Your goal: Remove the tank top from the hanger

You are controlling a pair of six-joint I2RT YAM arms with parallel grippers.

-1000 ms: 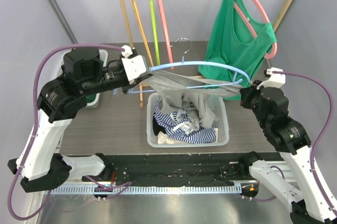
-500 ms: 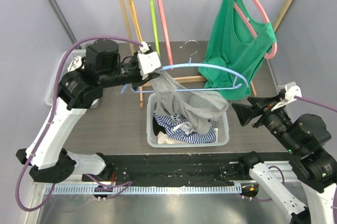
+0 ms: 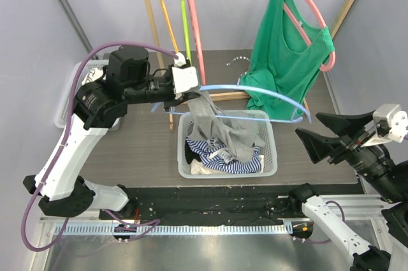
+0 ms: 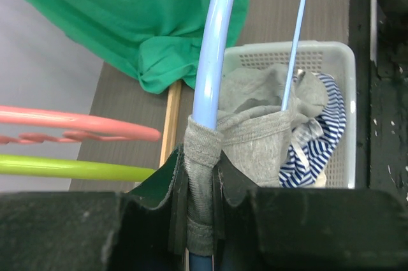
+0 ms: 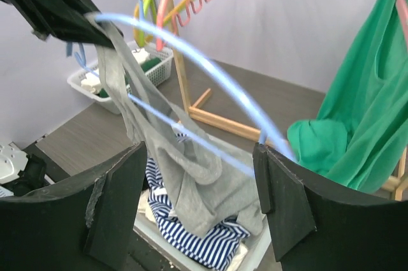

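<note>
tank top [image 3: 220, 129]: off right end of hanger [image 3: 268, 91], now drooping into basket [image 3: 223, 171]
left claw [image 3: 191, 91]: clamped on hanger and tank top
right claw [image 3: 322, 132]: released, wide open, withdrawn

No legible txt, labels, brand marks or nos. in any view, incl. on grey tank top [image 3: 217, 127], blue hanger [image 3: 242, 86], white basket [image 3: 273, 146] or green top [image 3: 287, 48].
</note>
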